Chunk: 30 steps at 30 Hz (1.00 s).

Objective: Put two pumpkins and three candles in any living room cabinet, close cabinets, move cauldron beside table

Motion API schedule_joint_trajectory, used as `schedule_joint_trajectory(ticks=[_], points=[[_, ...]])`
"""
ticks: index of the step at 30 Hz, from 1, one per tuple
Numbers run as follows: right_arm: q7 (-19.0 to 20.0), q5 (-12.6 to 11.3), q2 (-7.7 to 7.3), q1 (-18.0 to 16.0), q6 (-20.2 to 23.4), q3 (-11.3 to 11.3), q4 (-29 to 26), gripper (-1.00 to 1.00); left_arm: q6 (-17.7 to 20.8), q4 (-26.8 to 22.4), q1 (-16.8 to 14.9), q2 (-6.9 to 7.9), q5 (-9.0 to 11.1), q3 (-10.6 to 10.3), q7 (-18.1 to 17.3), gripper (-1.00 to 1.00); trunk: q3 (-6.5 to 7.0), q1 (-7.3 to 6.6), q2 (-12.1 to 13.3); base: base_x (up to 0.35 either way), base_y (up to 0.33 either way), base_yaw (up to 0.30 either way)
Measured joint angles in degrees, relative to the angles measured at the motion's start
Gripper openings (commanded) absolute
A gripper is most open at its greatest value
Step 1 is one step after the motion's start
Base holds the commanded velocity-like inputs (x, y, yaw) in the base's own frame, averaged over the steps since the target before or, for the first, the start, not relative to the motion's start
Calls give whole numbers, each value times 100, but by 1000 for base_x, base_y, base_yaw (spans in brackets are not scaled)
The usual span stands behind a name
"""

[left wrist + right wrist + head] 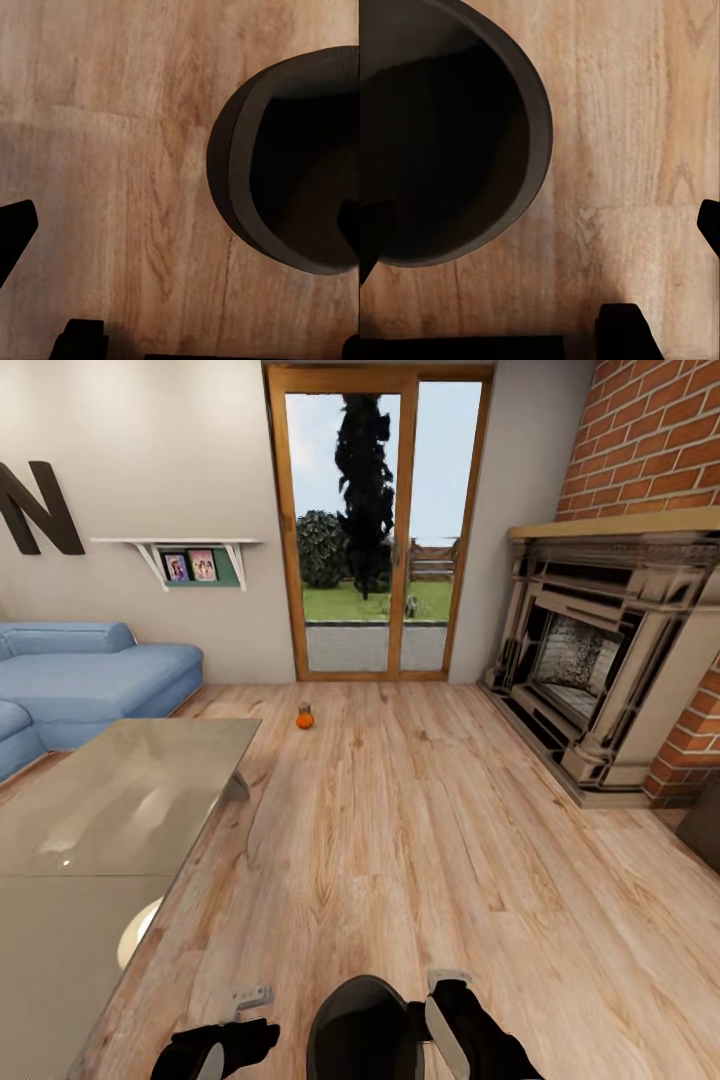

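A small orange pumpkin [304, 717] sits on the wood floor far ahead, near the glass door. The dark round cauldron [365, 1025] stands on the floor right in front of me, between my arms; its rim [232, 172] and dark hollow [442, 135] show in both wrist views. My left gripper [215, 1052] hangs beside its left side and my right gripper [452, 1032] beside its right side, both open and holding nothing. The grey glossy table [110, 810] lies at my left. The candles are out of view.
A blue sofa [90, 680] stands behind the table at the far left. A brick fireplace [610, 660] fills the right wall. A dark brown corner [705, 820] juts in at the right edge. Wood floor [420, 830] stretches ahead to the door.
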Motion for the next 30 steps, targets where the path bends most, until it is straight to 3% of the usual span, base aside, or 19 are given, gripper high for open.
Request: schedule_joint_trajectory(ticks=[4, 9, 30], points=[[-8, -3, 0, -122, 174, -1, 17, 100, 71, 19, -5, -118, -141, -2, 13, 100, -72, 88, -160, 0, 0, 0], [-10, -4, 0, -169, 214, -9, 24, 100, 77, 23, -6, -160, -283, -2, 11, 100, -162, 198, -361, 0, 0, 0], [-19, -5, 0, -181, 207, -19, 29, 100, 72, 5, -6, -266, -312, -11, -1, 100, -539, 659, -1203, 0, 0, 0]])
